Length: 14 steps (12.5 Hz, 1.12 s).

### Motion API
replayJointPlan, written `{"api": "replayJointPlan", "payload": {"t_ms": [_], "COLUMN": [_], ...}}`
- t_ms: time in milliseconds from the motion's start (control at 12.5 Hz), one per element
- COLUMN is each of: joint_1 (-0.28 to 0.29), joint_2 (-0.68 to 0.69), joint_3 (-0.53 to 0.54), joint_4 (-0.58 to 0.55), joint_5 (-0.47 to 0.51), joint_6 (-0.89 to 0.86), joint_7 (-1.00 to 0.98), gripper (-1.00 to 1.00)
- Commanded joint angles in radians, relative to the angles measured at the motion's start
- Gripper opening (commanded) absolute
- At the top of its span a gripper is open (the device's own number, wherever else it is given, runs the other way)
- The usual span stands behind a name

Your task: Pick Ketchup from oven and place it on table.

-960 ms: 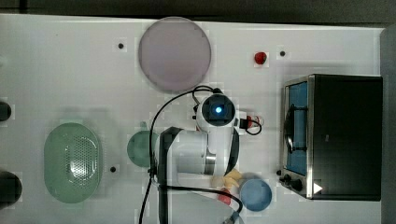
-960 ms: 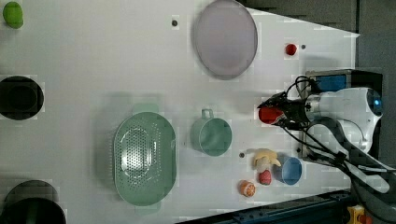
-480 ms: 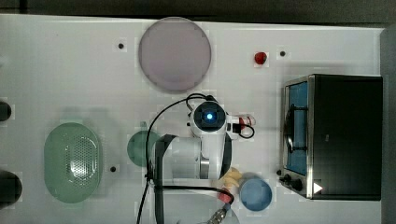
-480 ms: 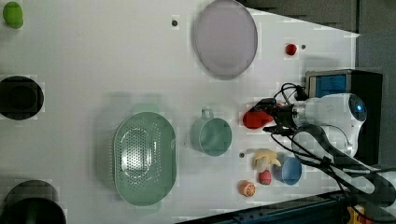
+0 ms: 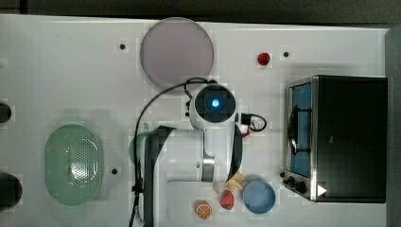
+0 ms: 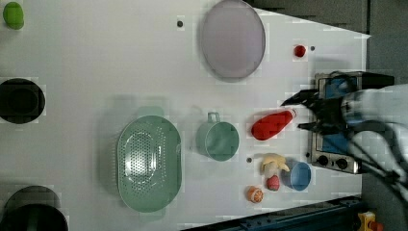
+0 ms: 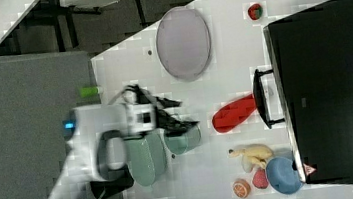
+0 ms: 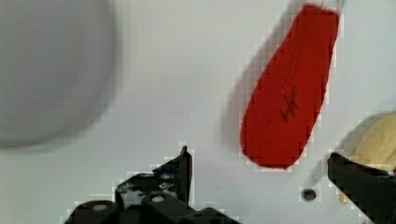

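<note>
The Ketchup (image 6: 272,125) lies on its side on the white worktop (image 6: 96,72), free of the tool (image 6: 300,113), in front of the oven (image 6: 334,122), which stands at the worktop's edge on the left view's right. Its white cap end points toward the oven door, and its red base points toward the teal mug (image 6: 219,139). A second ago the tool held the bottle close to the oven front; half a second ago the bottle was farther out over the worktop with the fingers around it. Now the tool has let go, and its fingers stand spread wide. In the wrist view the two dark fingertips (image 8: 180,170) are well apart with the bottle (image 8: 289,91) resting on the worktop between and beyond them. In the right view the tool (image 7: 176,112) has risen clear of the bottle (image 7: 234,113). A banana (image 6: 273,163), a blue bowl (image 6: 298,175) and the lilac plate (image 6: 233,41) keep their places.
</note>
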<state>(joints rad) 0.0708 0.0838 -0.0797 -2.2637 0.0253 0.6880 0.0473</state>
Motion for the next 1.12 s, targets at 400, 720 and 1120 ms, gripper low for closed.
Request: {"api": "replayJointPlan", "payload": {"t_ms": [400,720,1120], "joint_1": [-0.018,-0.017,-0.017], "joint_2": [-0.209,-0.209,-0.200], "joint_3": [0.006,0.007,0.008], "joint_4": [0.382,0.516,0.513], "joint_5": [-0.012,-0.012,-0.012], "joint_6": [-0.394,-0.550,-0.553], "joint_7": [0.004,0.004,0.004], "gripper": [1.00,1.00,1.00]}}
